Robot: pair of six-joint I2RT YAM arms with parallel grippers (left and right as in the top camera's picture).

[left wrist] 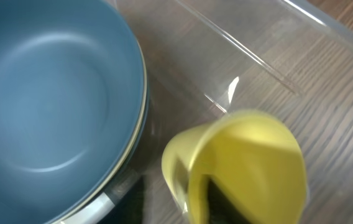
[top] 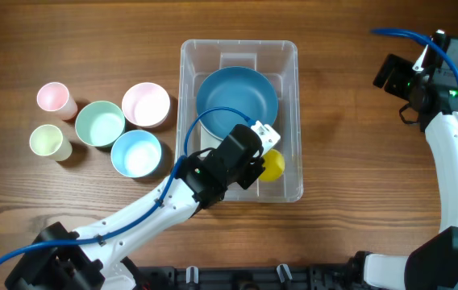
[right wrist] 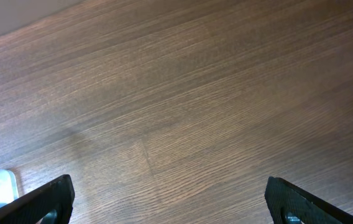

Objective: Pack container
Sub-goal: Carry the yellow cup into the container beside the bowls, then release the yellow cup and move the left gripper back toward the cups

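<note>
Two items lie inside the container point(top: 297, 113), which stands at the centre of the bench point(top: 358, 161): a blue bowl point(top: 237, 97) filling its far half, and a yellow cup point(top: 274, 166) tipped on its side at the near right corner, just beside the bowl. The left end effector point(top: 263, 151) reaches into the container and opens its fingers around the wall of the yellow cup; the left wrist view shows one dark finger point(left wrist: 221, 200) inside the cup mouth and the other outside it. The right end effector point(right wrist: 170, 202) hangs over bare bench well to the right, its fingers spread wide and holding nothing. Five pieces wait to the left of the container: a pink cup point(top: 54, 98), a pale green cup point(top: 47, 142), a green bowl point(top: 100, 122), a pink bowl point(top: 146, 104) and a light blue bowl point(top: 136, 153). Assessment: the container looks like thin clear plastic, so it is probably light, fairly stiff at the rim, flexible in the walls and slick to the touch. It may slide if nudged from inside. If it must be shifted, grip the rim on a long side, away from the rounded corners.
</note>
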